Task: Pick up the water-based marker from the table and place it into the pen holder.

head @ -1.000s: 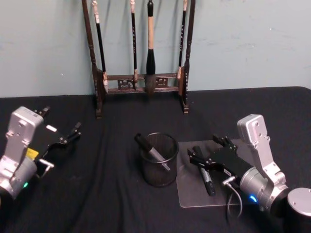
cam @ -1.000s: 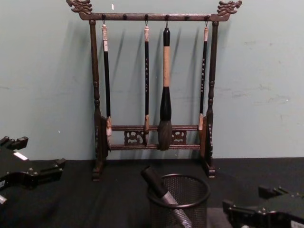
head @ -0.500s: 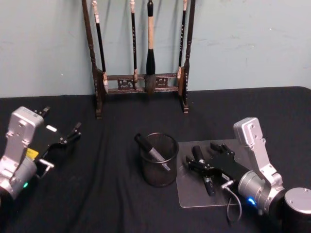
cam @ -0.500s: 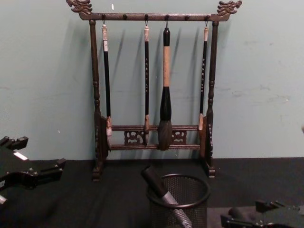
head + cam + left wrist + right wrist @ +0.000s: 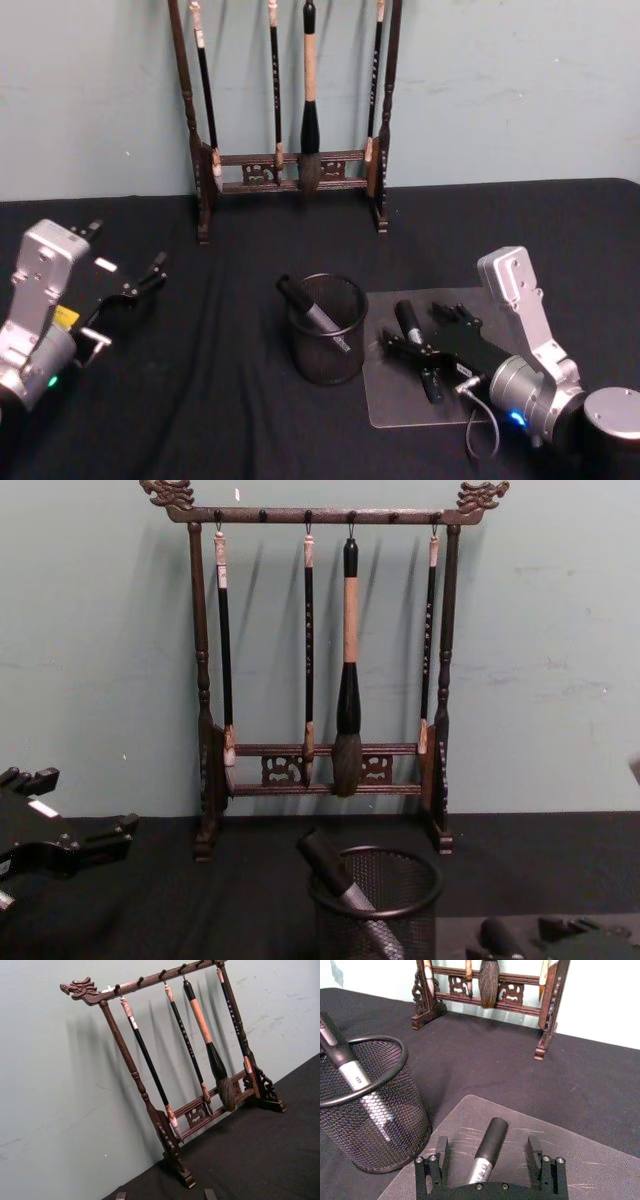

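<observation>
A pale green wall (image 5: pixel 520 90) backs a table under black cloth (image 5: pixel 230 400). At far left the left gripper (image 5: pixel 127 245) hangs parked above the cloth, fingers spread and empty. Behind centre, against the wall, stands a rack (image 5: pixel 290 160) hung with 4 brushes.

In front of it, mid-table, is the holder (image 5: pixel 325 365), upright. It has 1 pen in it: a spare marker (image 5: pixel 310 308) leaning toward the holder's left rim, cap up and poking above the mesh. The rest of the cup looks free.

Just right of the holder lies a clear mat (image 5: pixel 400 408), and on it the marker (image 5: pixel 487 1152), flat, cap pointing toward the wall. The right gripper (image 5: pixel 486 1149) is down over it with jaws apart, 1 finger on each side of the barrel and a gap on both, so nothing is gripped yet.

The step in hand looks like the grasp, so the task seems early. Next it likely needs to pinch the barrel squarely, lift clear of the mat, carry it left over the rim, and tip it upright so it drops beside the spare rather than onto it.
</observation>
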Action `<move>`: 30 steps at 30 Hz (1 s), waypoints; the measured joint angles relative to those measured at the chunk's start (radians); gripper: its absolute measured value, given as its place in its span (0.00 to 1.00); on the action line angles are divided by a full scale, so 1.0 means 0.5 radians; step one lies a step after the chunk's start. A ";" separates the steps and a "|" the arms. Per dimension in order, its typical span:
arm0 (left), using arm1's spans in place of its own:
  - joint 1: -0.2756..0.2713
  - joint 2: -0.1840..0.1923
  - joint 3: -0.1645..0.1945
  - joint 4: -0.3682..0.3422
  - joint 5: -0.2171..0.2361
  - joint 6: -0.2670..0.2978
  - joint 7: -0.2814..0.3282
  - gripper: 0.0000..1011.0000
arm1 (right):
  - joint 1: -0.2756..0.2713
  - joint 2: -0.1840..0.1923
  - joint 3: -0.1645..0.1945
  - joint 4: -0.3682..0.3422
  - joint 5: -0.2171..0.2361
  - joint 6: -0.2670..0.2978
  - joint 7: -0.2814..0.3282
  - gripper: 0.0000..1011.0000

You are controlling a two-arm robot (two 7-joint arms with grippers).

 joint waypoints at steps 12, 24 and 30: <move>0.000 0.000 0.000 0.000 0.000 0.000 0.000 1.00 | 0.011 0.005 -0.018 0.025 -0.040 -0.046 -0.005 0.99; 0.000 0.000 0.000 0.000 0.000 0.000 0.000 1.00 | 0.009 0.008 -0.025 0.034 -0.072 -0.066 -0.001 0.99; 0.000 0.000 0.000 0.000 0.000 0.000 0.000 1.00 | 0.012 0.006 -0.026 0.044 -0.091 -0.075 -0.005 0.99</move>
